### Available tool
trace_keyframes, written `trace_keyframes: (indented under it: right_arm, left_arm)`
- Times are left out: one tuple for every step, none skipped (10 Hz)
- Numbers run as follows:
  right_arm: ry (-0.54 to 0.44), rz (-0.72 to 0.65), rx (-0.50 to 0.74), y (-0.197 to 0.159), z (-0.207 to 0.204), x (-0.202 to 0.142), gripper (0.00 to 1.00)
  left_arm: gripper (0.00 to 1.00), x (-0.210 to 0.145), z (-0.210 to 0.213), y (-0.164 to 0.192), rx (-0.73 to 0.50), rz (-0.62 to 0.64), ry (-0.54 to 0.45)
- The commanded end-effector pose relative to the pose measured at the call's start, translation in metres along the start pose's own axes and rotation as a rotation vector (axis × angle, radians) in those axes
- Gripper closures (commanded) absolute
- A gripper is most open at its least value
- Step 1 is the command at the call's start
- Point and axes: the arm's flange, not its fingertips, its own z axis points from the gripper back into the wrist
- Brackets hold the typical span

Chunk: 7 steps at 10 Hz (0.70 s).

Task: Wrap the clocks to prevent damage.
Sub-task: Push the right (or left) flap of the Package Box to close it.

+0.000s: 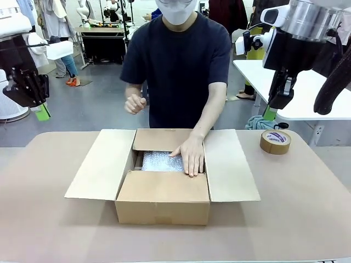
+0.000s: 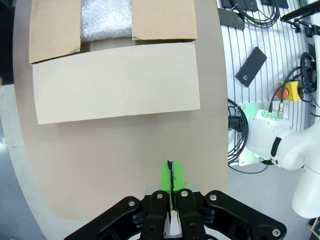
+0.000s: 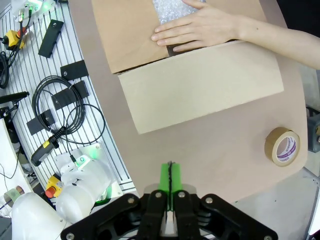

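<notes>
- We see a brown surface (image 1: 307, 197) with an open cardboard box (image 1: 162, 203) at its middle, its side flaps spread wide.
- A person stands at the far side. One hand (image 1: 189, 155) lies flat, palm down, on a bundle of bubble wrap (image 1: 159, 161) inside the box, toward the right of the opening.
- The person's other hand (image 1: 134, 103) is a loose fist held up in front of the body, well clear of the box.
- No clock face is visible. We judge that the clocks are inside the bubble wrap in the box, but we cannot confirm it.
- A roll of tape (image 1: 276, 141) lies flat on the surface to the right of the box, apart from the right flap.
- The left end effector (image 2: 171, 175) hangs above the left side of the surface, its green pads pressed together with nothing between them.
- The right end effector (image 3: 170, 175) hangs above the right side, also fully closed and empty, with the tape roll on the surface below and to one side.
- We judge that wrapping is largely done and the person is settling the bundle into the box.
- The next move probably calls for folding the flaps shut and taping them. The right arm is nearer the tape. It would have to open its fingers, come down over the roll, and wait until the person's hand leaves the box.
</notes>
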Motion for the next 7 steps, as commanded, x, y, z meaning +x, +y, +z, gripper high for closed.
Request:
trace_keyframes:
  right_arm:
    - [-0.005, -0.015, 0.0, 0.001, 0.001, 0.001, 0.99]
    - [-0.005, -0.015, 0.0, 0.001, 0.001, 0.001, 0.99]
    - [-0.005, -0.015, 0.0, 0.001, 0.001, 0.001, 0.99]
    - [-0.005, -0.015, 0.0, 0.001, 0.001, 0.001, 0.99]
    - [-0.005, -0.015, 0.0, 0.001, 0.001, 0.001, 0.99]
    - [-0.005, -0.015, 0.0, 0.001, 0.001, 0.001, 0.99]
    - [-0.005, -0.015, 0.0, 0.001, 0.001, 0.001, 0.99]
  left_arm:
    - [1.0, 0.0, 0.0, -0.003, 0.009, 0.02, 0.018]
    - [1.0, 0.0, 0.0, -0.003, 0.009, 0.02, 0.018]
    - [1.0, 0.0, 0.0, -0.003, 0.009, 0.02, 0.018]
    - [1.0, 0.0, 0.0, -0.003, 0.009, 0.02, 0.018]
    - [1.0, 0.0, 0.0, -0.003, 0.009, 0.02, 0.018]
    - [1.0, 0.0, 0.0, 0.0, 0.0, 0.0, 0.0]
    - [1.0, -0.017, 0.002, 0.019, -0.029, -0.021, -0.164]
